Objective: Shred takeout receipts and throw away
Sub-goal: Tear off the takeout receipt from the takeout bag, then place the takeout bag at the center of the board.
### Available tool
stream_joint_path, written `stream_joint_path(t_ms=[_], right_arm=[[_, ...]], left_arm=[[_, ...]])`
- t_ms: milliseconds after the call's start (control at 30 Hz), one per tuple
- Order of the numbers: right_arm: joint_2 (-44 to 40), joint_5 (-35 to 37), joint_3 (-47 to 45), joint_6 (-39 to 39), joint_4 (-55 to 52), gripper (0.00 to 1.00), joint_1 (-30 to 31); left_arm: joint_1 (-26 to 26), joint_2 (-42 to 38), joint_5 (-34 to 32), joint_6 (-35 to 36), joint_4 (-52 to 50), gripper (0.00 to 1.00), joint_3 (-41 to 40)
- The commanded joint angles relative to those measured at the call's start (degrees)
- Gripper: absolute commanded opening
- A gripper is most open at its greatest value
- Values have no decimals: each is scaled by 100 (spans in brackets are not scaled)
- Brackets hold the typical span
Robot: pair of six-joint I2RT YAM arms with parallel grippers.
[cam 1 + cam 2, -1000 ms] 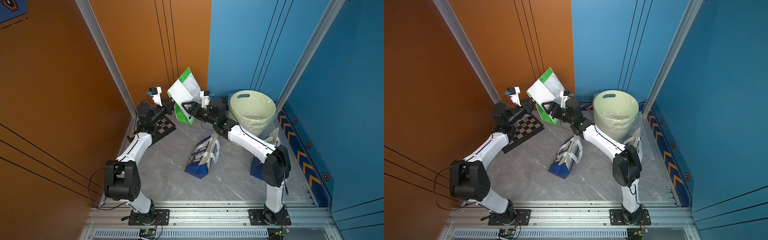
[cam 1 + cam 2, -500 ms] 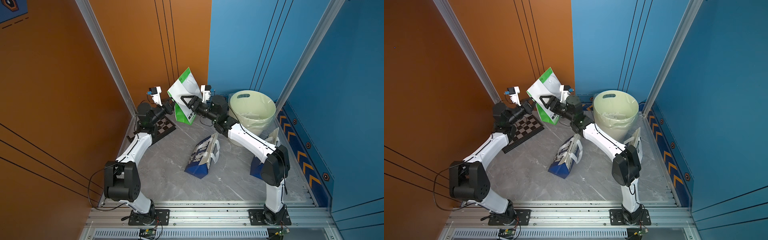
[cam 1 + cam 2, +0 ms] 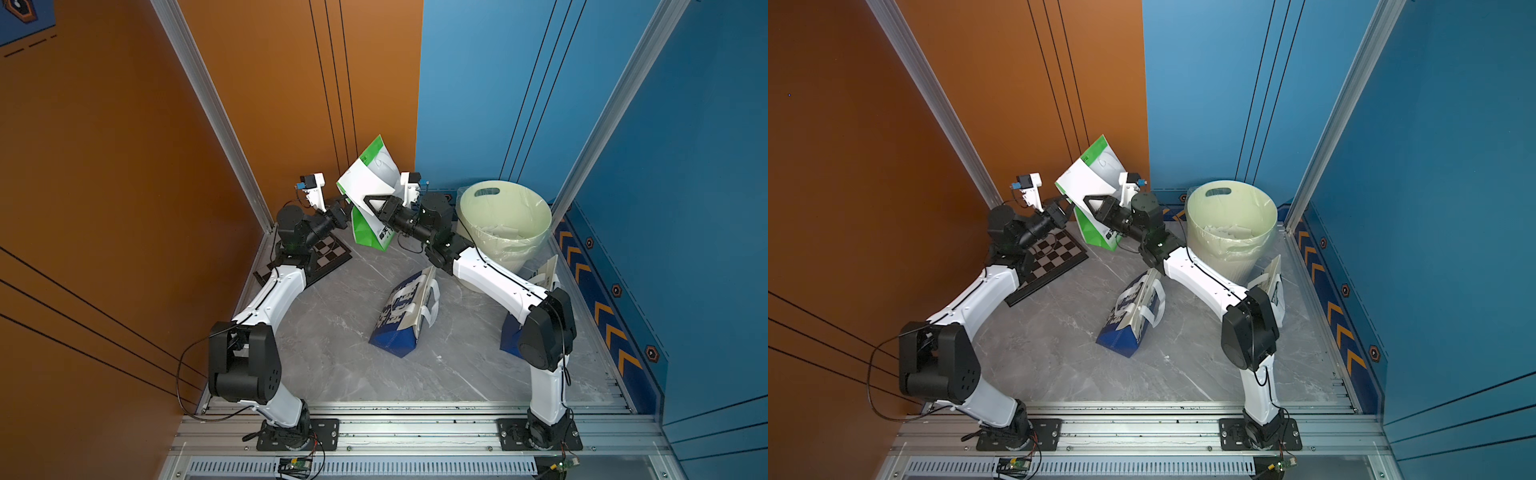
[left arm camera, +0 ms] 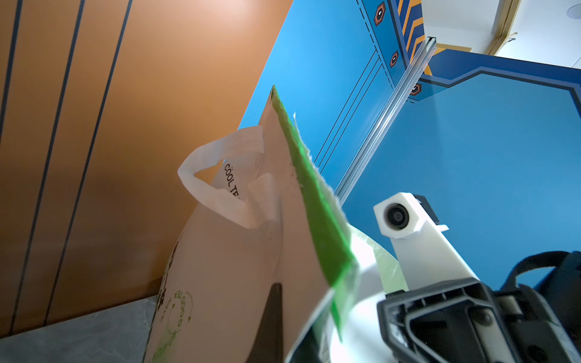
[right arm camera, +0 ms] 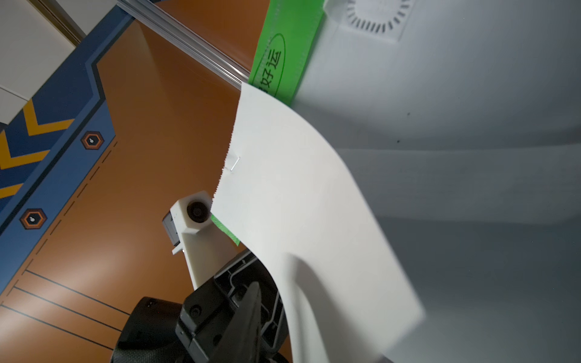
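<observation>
**Right gripper (image 3: 369, 200) raised on green-and-white bag (image 3: 368, 176)**

Since the earlier frame it sits slightly higher; jaw closure cannot be determined. Left gripper (image 3: 347, 204) pinches the bag's edge, holding it aloft. Receipt (image 5: 298, 204) hangs stapled to the bag's white face.

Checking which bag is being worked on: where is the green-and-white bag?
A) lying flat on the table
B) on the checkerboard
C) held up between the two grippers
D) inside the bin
C: in both top views the green-and-white bag is raised, with the left gripper pinching its edge and the right gripper at its face.
</observation>
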Motion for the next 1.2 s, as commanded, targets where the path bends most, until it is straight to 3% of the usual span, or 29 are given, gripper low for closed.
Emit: stream_joint_path(t_ms=[0,67,367,733,1067,1167], right_arm=[[-311,51,-207,-234,71,7,-20],[-411,31,-237,-331,15,0,-29],[-709,-353,-175,-839,-394,0,15],[-1120,-645,119,-1605,-1371,0,104],[-1774,-485,-645,-1922,-1658,0,-159],[-1908,-440,-778,-1987,-1759,0,-230]], left_arm=[[51,-125,-198,530,291,0,-199],[69,-72,-234,880,288,0,-341],[82,376,-301,1622,292,0,-777],[63,862,-144,1671,292,0,-865],[-45,878,-162,1941,287,0,-1132],[-45,826,-271,2023,292,5,-1369]])
